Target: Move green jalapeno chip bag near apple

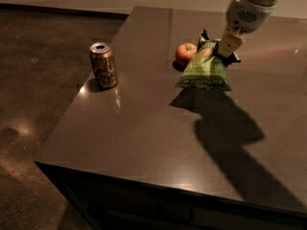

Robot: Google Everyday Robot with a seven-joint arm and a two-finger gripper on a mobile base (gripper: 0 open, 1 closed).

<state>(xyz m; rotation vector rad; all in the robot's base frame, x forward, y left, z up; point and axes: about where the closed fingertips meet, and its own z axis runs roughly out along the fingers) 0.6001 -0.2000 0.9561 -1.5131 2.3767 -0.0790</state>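
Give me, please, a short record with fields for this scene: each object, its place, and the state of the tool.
table: dark glossy top
soda can: upright, near the left edge, apart from the rest
apple: farther back, well right of the can
green jalapeno chip bag: just right of the apple, contact unclear, held by its top end
tool: at the bag's upper right end, starting to open
task state: bag near apple, not yet released
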